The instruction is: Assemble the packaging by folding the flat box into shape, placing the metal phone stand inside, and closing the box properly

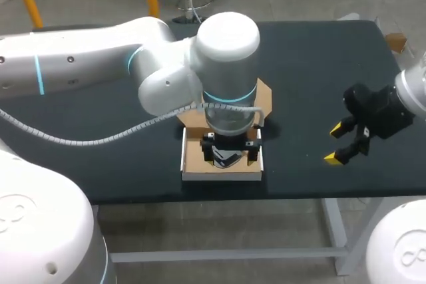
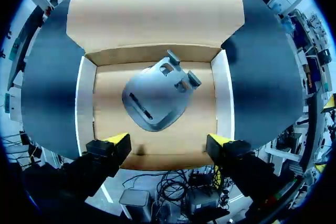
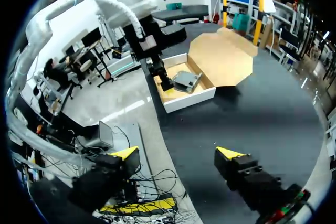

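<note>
Half the box [image 1: 223, 175] hidden, stand [image 2: 157, 100] inside

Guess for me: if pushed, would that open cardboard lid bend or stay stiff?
The lid looks like thin flat cardboard, so it probably swings at its crease instead of resisting. Probably light too; the box might slide on the smooth table.

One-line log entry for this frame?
stand: in box | lid: open | left gripper: open, over box | right gripper: open, beside box
</note>
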`<action>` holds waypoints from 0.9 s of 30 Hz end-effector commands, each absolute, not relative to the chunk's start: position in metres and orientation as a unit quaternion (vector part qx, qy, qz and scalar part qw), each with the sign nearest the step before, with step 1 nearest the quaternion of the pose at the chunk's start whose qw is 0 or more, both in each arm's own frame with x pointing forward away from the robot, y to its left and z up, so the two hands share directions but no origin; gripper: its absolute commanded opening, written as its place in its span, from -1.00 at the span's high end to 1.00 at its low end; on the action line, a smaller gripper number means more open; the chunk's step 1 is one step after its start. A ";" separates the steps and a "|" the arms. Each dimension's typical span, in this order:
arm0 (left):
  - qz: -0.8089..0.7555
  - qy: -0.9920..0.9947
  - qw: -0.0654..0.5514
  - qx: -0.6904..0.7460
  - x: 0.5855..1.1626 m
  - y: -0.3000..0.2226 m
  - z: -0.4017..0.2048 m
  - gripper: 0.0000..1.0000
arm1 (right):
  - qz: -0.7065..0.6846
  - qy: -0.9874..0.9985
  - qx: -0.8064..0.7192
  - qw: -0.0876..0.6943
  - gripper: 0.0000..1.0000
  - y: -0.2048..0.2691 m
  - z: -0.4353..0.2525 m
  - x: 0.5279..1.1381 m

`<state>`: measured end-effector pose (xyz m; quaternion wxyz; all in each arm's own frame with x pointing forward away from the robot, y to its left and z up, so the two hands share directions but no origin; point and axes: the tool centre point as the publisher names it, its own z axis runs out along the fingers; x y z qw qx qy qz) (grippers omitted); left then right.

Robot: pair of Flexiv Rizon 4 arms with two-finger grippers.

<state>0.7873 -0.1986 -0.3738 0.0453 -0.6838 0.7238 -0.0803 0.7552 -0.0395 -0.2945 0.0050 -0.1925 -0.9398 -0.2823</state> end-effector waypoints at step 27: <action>-0.272 0.850 -0.011 -0.450 0.857 -0.108 -0.294 -1.00 | -0.284 -0.939 -0.191 0.006 -1.00 -0.041 -0.293 0.755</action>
